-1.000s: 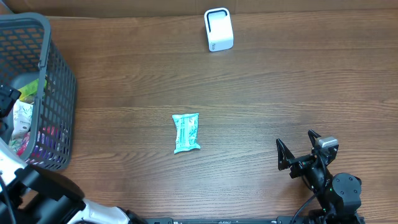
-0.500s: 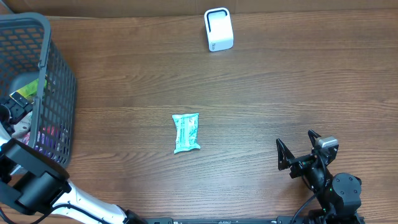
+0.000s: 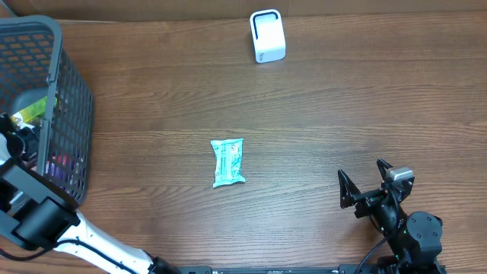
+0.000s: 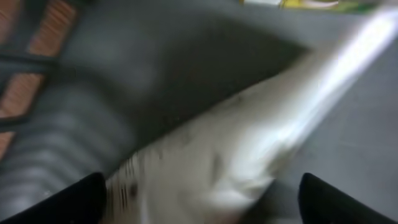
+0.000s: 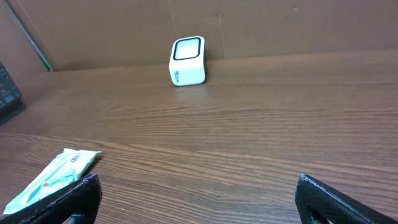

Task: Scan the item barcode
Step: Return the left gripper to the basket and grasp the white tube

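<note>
My left gripper (image 3: 14, 135) reaches down inside the grey mesh basket (image 3: 72, 91) at the table's left edge. In the blurred left wrist view a white packet (image 4: 236, 149) with dark print lies between its fingers (image 4: 81, 199), which stand wide apart; the packet lies against the left one, with a gap at the right. A teal packet (image 3: 227, 162) lies flat on the table's middle. The white scanner (image 3: 267, 36) stands at the back. My right gripper (image 3: 361, 173) hovers open over bare wood at the front right; its wrist view shows the teal packet (image 5: 53, 180) and the scanner (image 5: 187, 60).
The basket holds several coloured packets (image 3: 30, 114). Its mesh wall (image 4: 37, 74) rises close on the left of my left gripper. A cardboard wall (image 5: 280, 25) runs behind the scanner. Wooden tabletop (image 3: 365, 99) stretches between the scanner and my right gripper.
My left arm has shifted slightly back and right over the basket, and its gripper has gone deeper among the packets. The right arm, the teal packet and the scanner have not moved.
</note>
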Action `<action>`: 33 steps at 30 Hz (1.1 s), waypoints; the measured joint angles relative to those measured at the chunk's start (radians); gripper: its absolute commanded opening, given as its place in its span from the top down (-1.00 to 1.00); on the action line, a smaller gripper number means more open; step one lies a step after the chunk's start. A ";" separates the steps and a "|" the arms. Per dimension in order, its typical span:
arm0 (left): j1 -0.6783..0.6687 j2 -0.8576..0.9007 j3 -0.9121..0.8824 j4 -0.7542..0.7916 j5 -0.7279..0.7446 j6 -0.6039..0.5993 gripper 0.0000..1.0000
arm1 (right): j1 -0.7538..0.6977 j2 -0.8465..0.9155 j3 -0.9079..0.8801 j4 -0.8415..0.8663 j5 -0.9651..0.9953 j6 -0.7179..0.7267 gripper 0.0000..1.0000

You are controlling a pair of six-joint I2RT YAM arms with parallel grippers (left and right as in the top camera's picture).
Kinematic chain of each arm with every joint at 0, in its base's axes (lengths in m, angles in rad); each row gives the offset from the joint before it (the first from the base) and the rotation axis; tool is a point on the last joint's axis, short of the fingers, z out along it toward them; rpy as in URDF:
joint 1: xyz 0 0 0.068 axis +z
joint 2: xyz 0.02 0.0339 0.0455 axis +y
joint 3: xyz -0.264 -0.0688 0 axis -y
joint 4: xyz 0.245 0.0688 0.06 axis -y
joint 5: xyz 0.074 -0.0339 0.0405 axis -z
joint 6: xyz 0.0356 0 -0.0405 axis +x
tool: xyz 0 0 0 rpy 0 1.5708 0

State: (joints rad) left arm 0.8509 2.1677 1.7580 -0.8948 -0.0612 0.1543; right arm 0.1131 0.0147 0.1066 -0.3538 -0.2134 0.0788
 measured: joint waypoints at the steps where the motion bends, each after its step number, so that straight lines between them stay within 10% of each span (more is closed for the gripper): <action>1: 0.000 0.006 0.000 0.002 -0.003 0.008 -0.28 | 0.000 0.000 0.000 0.000 0.000 0.000 -1.00; 4: 0.001 0.010 0.000 0.013 -0.011 0.019 0.31 | 0.000 0.000 0.000 0.000 0.000 0.000 -1.00; 10: 0.001 0.010 0.000 0.027 -0.014 0.032 0.77 | 0.000 0.000 0.000 0.000 0.000 0.000 -1.00; 33: -0.014 0.011 0.367 -0.241 0.140 -0.030 0.92 | 0.000 0.000 0.000 0.000 0.000 0.000 -1.00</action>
State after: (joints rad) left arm 0.8371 2.1792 2.1250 -1.1358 0.0792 0.1242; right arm 0.1131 0.0147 0.1066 -0.3534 -0.2134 0.0784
